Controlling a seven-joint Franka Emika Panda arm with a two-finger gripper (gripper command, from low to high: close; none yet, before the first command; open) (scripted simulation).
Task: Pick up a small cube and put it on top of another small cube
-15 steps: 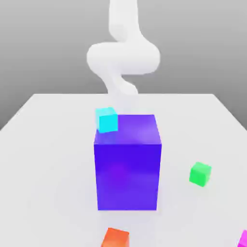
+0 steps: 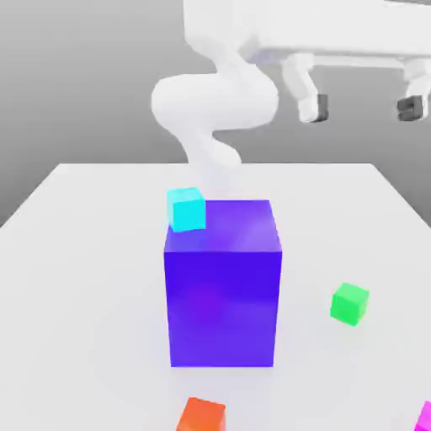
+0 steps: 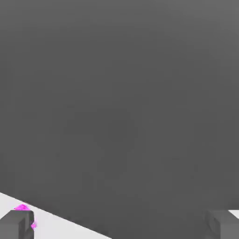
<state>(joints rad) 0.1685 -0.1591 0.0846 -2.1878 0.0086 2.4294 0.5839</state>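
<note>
My gripper (image 2: 362, 108) hangs open and empty high above the table at the exterior view's upper right, its two dark fingertips (image 2: 317, 108) wide apart. Far below it sit small cubes: a green cube (image 2: 349, 303) at the right, an orange cube (image 2: 201, 416) at the front edge, a magenta cube (image 2: 424, 417) in the front right corner, and a cyan cube (image 2: 187, 209) at the left edge on top of the big blue block (image 2: 223, 282). In the hand view the gripper (image 3: 121, 225) frames a sliver of table, and the magenta cube (image 3: 22, 208) peeks out by one fingertip (image 3: 17, 224).
The tall blue block stands in the middle of the white table (image 2: 84, 252) and rises well above the small cubes on the table. The white arm (image 2: 215, 105) curves up behind it. Bare table lies to the left and far right of the block.
The hand with its open fingers has swung into view at the upper right of the exterior view, where it was out of frame before. No cube has moved.
</note>
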